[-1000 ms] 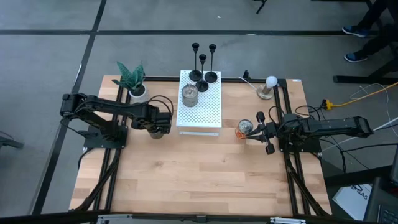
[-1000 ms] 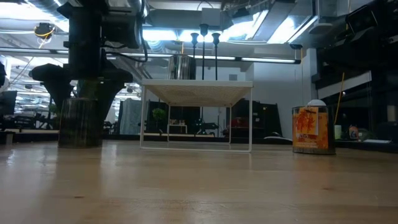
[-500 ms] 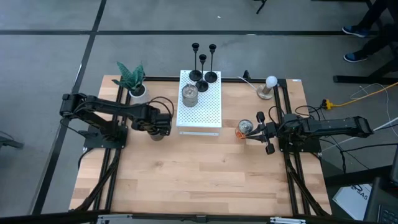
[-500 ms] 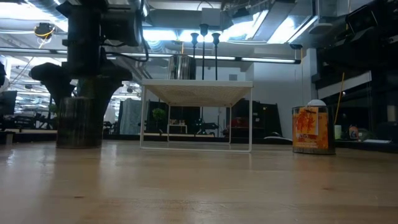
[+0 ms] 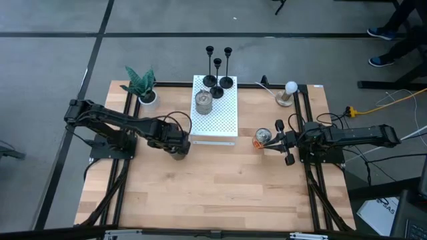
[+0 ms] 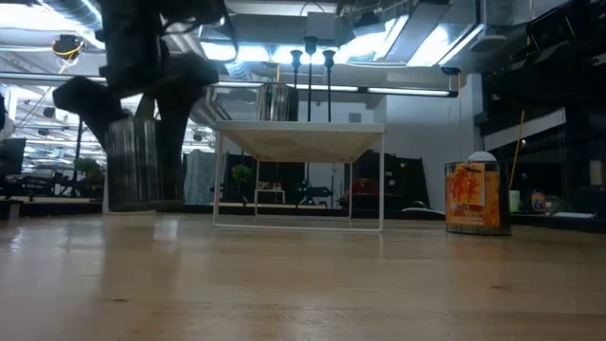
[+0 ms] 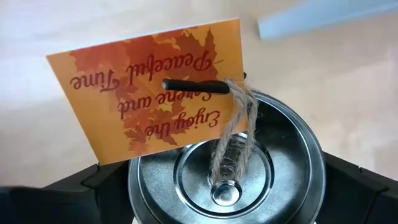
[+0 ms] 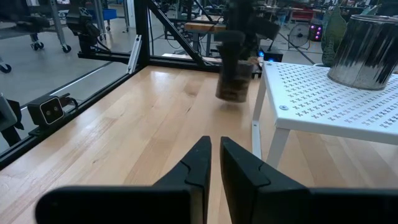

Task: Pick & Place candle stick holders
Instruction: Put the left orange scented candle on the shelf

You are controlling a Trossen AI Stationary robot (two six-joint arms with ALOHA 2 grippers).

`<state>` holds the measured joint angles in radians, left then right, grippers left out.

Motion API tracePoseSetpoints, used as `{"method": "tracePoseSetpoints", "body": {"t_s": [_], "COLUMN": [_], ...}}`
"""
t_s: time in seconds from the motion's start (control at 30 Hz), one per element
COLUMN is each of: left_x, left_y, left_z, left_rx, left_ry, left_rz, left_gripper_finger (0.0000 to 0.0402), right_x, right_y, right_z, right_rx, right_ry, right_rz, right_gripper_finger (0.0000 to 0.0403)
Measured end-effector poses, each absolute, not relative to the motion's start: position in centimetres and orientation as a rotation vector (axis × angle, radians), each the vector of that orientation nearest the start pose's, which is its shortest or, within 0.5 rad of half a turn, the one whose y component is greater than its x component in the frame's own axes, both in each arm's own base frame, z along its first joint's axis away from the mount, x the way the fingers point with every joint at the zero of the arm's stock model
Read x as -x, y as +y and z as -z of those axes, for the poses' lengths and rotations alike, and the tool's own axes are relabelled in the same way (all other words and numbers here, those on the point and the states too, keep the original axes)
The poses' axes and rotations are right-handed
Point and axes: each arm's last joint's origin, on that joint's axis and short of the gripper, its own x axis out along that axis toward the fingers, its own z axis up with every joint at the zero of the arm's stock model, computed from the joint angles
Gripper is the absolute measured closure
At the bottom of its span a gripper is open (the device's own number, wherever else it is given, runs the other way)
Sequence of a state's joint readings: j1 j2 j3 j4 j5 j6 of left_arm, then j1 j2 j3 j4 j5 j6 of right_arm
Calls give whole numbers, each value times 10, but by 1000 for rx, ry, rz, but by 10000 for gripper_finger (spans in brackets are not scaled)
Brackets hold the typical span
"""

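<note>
The left gripper (image 5: pixel 179 143) is gripping a silver tin (image 7: pixel 227 174) across its sides, its fingers (image 7: pixel 106 183) spread wide to span the lid. It is holding the tin just off the front left corner of the white perforated stand (image 5: pixel 214 123), near the middle of the worktop (image 5: pixel 220 187). In the low view the tin (image 6: pixel 142 166) is hanging clear of the wood, tilted a little. An orange card (image 7: pixel 155 84) printed with autumn leaves is tied to the lid's knob by a twine loop (image 7: pixel 233 134).

The three candle stick holders (image 5: pixel 219 67) are standing upright at the back edge of the worktop. One is sitting on the stand's rear right corner, and the other two seem to be on or just behind its back edge; the exact footing is hard to tell. A second silver tin (image 5: pixel 203 101) is resting on the stand in front of them.

The right gripper (image 8: pixel 214 163) is waiting near the right edge of the worktop with its fingers nearly pressed together, holding nothing. A third tin with an orange label (image 5: pixel 263 138) is standing just beside it. A potted plant (image 5: pixel 142 85) is sitting at the back left corner, and a white bulb (image 5: pixel 289 92) on a wooden base is standing towards the back right corner.
</note>
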<state>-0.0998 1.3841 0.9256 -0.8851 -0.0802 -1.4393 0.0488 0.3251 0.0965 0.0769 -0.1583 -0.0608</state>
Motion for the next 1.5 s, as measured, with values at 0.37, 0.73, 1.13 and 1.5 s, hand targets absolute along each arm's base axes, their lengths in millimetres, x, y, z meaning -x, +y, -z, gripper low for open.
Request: {"method": "tracePoseSetpoints", "body": {"t_s": [0.37,0.73,1.13,1.5], "left_x": [-250,-264,-293,-346], "left_y": [-48,-62,-60,-49], "left_z": [-247,-304,-343,-360], "left_rx": [1101,1079,970,777], "left_ry": [980,783,696,729], "left_rz": [-838,-712,-615,-527], "left_gripper_finger": [47,47,47,47], "right_x": [-117,-117,-117,-117], "right_y": [10,10,10,10], "right_z": [-176,-176,-176,-176], "right_rx": [52,52,52,52], "right_ry": [146,145,146,145], "right_rz": [-211,-211,-211,-211], "right_gripper_finger": [363,363,363,363]}}
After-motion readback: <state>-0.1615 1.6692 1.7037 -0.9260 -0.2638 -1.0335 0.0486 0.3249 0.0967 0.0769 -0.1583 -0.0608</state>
